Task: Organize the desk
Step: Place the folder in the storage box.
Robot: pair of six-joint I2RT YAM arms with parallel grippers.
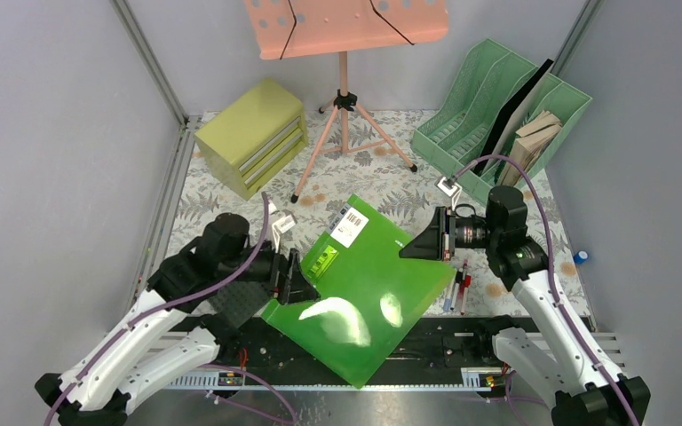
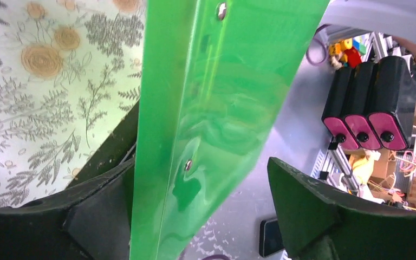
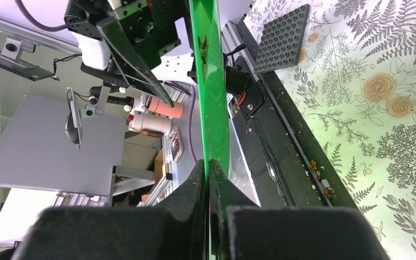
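Two edges of the green folder (image 1: 364,280) are engaged: one pinched by the right gripper (image 1: 406,253), one straddled by the spread left gripper (image 1: 305,288).

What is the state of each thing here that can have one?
green folder: held up, tilted, between both grippers.
right gripper: shut on the folder's edge.
left gripper: open, folder edge between its fingers.
drawer cabinet: drawers shut.
music stand: upright, tripod spread.
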